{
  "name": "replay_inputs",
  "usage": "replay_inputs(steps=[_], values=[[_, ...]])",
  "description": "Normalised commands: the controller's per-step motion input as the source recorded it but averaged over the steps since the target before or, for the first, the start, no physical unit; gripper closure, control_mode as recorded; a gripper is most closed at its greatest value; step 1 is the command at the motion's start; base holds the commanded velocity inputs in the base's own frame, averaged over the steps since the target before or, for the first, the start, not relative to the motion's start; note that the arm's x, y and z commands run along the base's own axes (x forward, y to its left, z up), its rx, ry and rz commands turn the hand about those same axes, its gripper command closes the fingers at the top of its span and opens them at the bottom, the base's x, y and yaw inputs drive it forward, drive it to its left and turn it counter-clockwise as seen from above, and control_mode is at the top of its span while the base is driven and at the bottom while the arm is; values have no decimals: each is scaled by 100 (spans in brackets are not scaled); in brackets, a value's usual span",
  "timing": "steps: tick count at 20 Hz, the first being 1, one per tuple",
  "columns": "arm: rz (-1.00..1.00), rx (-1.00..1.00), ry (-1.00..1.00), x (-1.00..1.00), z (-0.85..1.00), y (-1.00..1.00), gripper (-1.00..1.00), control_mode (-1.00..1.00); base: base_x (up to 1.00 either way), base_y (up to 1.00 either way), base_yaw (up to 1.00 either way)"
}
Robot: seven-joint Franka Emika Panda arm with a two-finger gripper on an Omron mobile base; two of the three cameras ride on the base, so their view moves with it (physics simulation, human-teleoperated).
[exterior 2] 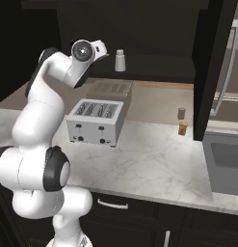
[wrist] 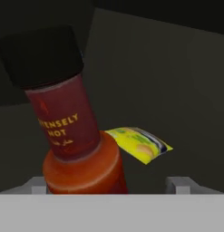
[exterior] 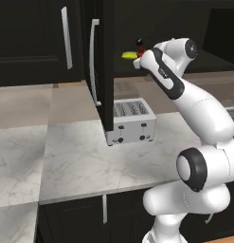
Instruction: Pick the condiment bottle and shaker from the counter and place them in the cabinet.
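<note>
Up inside the open cabinet (exterior 2: 154, 38), the gripper (wrist: 113, 183) has its fingers closed on the body of the condiment bottle (wrist: 79, 149), which leans in the grasp above the dark shelf, near a yellow packet (wrist: 138, 144). The shaker (exterior 2: 120, 61) already stands on that shelf. To finish well, I'd judge the arm should level the bottle, lower it onto bare shelf clear of packet and shaker, then open.

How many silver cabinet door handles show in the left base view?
At least 3: one handle on the closed dark wall cabinet at upper left, one long handle on the open cabinet door above the toaster, one handle on the dark lower cabinet below the counter. Others may be hidden behind the arm.
</note>
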Motion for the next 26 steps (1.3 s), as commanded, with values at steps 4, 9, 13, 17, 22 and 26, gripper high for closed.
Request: replay_inputs(steps=[4, 9, 13, 17, 22, 26], values=[[0, 0, -4, 0, -8, 0, -100, -100, 0, 0, 0], [0, 0, -6, 0, -3, -6, -100, -100, 0, 0, 0], [0, 0, -8, 0, 0, -17, -100, -100, 0, 0, 0], [-2, 0, -6, 3, 0, -31, -100, -100, 0, 0, 0], [-2, 0, -1, 30, 0, -17, -100, -100, 0, 0, 0], [0, 0, 0, 56, 0, 0, -100, -100, 0, 0, 0]])
